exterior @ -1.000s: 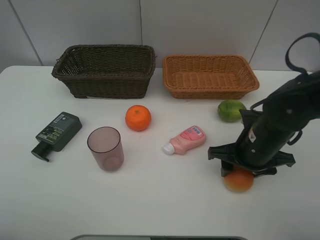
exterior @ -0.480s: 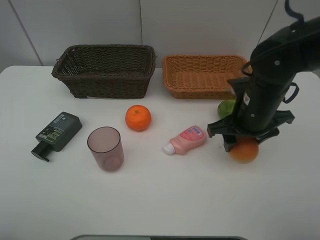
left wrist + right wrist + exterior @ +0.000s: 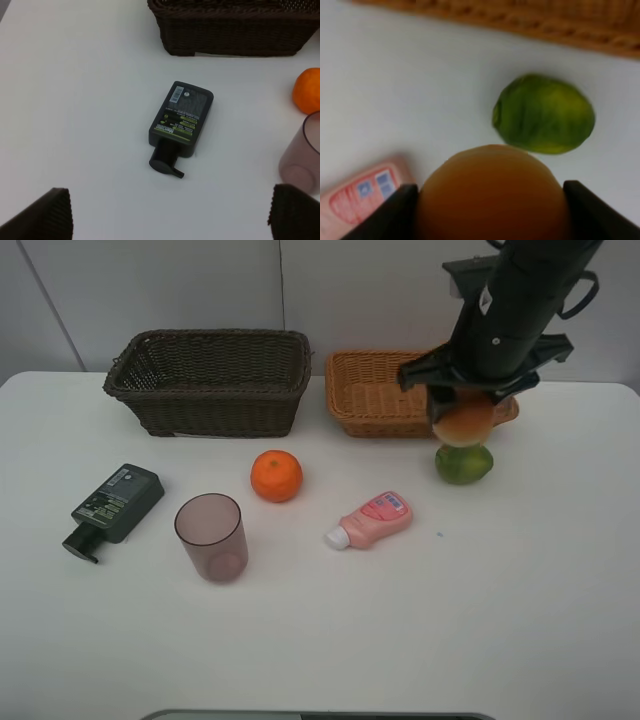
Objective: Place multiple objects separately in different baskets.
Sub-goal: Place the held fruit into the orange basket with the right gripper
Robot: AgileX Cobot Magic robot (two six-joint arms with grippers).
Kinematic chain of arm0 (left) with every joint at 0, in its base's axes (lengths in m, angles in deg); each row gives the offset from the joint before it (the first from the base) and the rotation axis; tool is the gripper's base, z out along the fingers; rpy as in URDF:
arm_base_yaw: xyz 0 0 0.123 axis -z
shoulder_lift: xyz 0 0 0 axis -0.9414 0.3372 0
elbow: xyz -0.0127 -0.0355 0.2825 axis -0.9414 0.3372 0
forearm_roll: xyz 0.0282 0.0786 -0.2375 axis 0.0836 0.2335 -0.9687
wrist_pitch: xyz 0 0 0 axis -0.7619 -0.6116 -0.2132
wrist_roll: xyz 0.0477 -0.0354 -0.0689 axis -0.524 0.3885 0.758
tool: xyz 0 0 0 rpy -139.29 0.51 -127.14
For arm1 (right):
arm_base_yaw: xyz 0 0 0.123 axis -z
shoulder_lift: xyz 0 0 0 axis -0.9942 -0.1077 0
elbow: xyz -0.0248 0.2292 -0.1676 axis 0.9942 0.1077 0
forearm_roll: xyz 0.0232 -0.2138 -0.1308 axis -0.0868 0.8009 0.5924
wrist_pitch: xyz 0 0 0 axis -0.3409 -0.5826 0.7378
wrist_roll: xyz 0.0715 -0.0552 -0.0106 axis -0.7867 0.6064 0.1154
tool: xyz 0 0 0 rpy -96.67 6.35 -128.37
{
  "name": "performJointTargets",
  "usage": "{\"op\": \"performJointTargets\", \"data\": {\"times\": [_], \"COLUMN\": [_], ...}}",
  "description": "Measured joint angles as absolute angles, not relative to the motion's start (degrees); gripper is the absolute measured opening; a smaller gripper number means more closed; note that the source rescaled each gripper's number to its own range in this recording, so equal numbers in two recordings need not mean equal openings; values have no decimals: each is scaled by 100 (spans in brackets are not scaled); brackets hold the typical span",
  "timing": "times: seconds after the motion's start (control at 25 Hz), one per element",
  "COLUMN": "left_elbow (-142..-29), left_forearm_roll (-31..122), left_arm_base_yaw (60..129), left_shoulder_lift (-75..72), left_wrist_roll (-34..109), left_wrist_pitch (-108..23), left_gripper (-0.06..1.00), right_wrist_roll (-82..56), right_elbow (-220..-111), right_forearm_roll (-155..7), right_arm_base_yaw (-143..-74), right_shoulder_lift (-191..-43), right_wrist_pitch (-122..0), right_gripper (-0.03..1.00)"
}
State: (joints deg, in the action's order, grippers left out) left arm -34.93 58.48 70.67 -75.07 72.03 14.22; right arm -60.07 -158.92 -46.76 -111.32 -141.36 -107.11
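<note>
Currently the red-yellow fruit (image 3: 463, 423) is clamped in the right gripper (image 3: 465, 408), one finger on each side, and held clear of the table (image 3: 300, 640). The wrist view puts it near the green fruit (image 3: 543, 113), with the front wall of the light orange-tan basket (image 3: 380, 420) beyond. In the high view it overlaps that basket's front rim, so I cannot tell whether it is over the basket.

Containers: the tan basket and the dark brown basket (image 3: 210, 410) stand side by side at the back, close together. Both interiors show only wicker weave where I can see in. The dark one has taller walls.

On the table: the green fruit lies just in front of the tan basket, a small pink bottle (image 3: 372, 520) on its side to the left, and the orange (image 3: 276, 476) further left. A translucent mauve cup (image 3: 211, 537) stands upright. The dark green pump bottle (image 3: 181, 120) lies flat, label up.

The left gripper (image 3: 170, 215) hangs spread wide above the pump bottle, grasping nothing.
</note>
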Motion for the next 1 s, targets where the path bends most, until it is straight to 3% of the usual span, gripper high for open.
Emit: {"op": "performJointTargets", "data": {"times": [0.36,0.72,1.0], "left_elbow": [-3493,-3493,-3493], "left_forearm_roll": [5848,5848,5848], "left_arm_base_yaw": [7067,7067,7067], "left_shoulder_lift": [-7507,-7507,-7507], "left_wrist_roll": [7203,7203,7203], "left_wrist_pitch": [1422,1422,1422], "left_gripper": [100,100,100], "right_wrist_roll": [-5972,-6006,-6013], "right_elbow": [-17020,-17070,-17070], "right_forearm_roll": [-4226,-4007,-3926], "right_arm_base_yaw": [-10547,-10482,-10323], "right_shoulder_lift": [-15084,-15980,-16409], "right_wrist_pitch": [-9707,-7949,-7434], "right_gripper": [12,12,12]}}
